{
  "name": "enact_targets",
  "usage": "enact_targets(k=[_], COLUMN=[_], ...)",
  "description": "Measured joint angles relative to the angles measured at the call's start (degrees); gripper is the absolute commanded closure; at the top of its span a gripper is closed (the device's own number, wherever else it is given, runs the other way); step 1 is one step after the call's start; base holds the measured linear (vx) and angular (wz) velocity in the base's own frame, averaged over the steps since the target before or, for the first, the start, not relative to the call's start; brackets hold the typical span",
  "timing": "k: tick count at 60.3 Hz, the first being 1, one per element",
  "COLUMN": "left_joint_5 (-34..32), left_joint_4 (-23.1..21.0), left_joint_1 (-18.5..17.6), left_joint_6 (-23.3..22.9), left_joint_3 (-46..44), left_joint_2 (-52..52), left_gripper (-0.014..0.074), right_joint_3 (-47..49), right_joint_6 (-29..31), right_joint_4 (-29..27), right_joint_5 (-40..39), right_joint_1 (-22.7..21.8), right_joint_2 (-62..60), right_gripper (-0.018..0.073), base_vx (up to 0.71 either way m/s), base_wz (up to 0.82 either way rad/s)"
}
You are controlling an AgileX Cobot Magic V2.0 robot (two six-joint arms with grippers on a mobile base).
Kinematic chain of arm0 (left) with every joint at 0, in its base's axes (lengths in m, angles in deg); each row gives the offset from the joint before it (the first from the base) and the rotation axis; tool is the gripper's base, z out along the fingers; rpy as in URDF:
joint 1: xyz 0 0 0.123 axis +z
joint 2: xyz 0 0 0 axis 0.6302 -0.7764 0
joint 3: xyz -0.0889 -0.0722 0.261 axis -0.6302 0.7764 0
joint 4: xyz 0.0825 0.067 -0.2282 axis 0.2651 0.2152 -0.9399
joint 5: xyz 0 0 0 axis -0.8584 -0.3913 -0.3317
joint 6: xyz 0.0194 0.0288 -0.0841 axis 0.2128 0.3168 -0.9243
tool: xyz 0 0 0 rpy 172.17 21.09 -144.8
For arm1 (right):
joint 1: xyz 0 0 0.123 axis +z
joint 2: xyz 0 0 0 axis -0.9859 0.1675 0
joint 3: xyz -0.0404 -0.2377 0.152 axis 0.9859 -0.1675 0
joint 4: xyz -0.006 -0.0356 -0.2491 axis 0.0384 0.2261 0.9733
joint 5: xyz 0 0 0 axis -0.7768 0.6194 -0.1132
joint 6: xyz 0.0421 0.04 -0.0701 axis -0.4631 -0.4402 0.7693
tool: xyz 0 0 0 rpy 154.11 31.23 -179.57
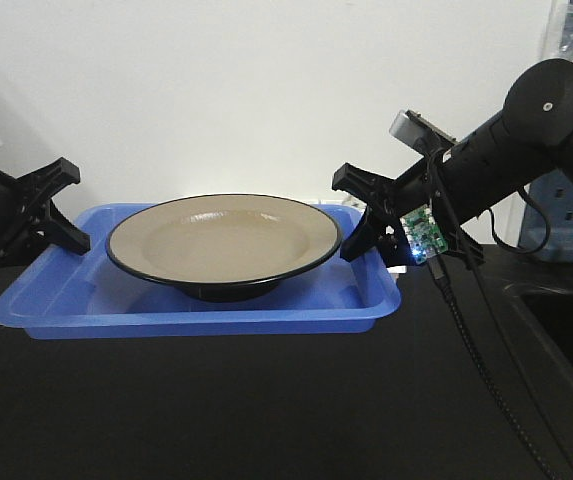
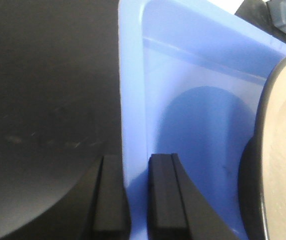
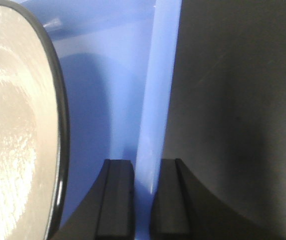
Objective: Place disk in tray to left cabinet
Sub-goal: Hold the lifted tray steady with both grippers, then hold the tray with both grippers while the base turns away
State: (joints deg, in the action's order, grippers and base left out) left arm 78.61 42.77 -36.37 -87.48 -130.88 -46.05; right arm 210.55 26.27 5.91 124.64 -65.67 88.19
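Observation:
The tan disk [image 1: 221, 240] with its black rim lies inside the blue tray [image 1: 206, 320] held up above a black tabletop. My left gripper [image 1: 71, 210] is at the tray's left end. The left wrist view shows the gripper [image 2: 139, 165] shut on the tray's end wall [image 2: 133, 75], one finger outside and one inside, with the disk [image 2: 285, 165] to the right. My right gripper [image 1: 361, 215] is at the right end. Seen from its wrist, this gripper [image 3: 146, 167] is shut on that wall [image 3: 157, 75], beside the disk [image 3: 13, 125]. The left cabinet is out of view.
A white wall stands close behind the tray. A black cable [image 1: 466, 320] hangs from the right arm over the black tabletop [image 1: 266, 420]. At the far right there is a blue object [image 1: 566, 215] and a dark recess [image 1: 566, 330].

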Motion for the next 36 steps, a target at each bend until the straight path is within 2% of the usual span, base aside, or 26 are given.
enact_targets(k=[36], left_joint_5=[0.0], left_joint_4=[-0.16], left_joint_1=[0.0], left_joint_6=[0.0], left_joint_3=[0.0], left_joint_2=[0.0], left_gripper=[0.0599], right_joint_3=[0.0], right_joint_6=[0.0], right_joint_4=[0.01], right_joint_5=[0.0], right_joint_1=[0.0], right_joint_2=[0.0], right_gripper=[0.0561], base_vx=[-0.11], base_wz=[0.41])
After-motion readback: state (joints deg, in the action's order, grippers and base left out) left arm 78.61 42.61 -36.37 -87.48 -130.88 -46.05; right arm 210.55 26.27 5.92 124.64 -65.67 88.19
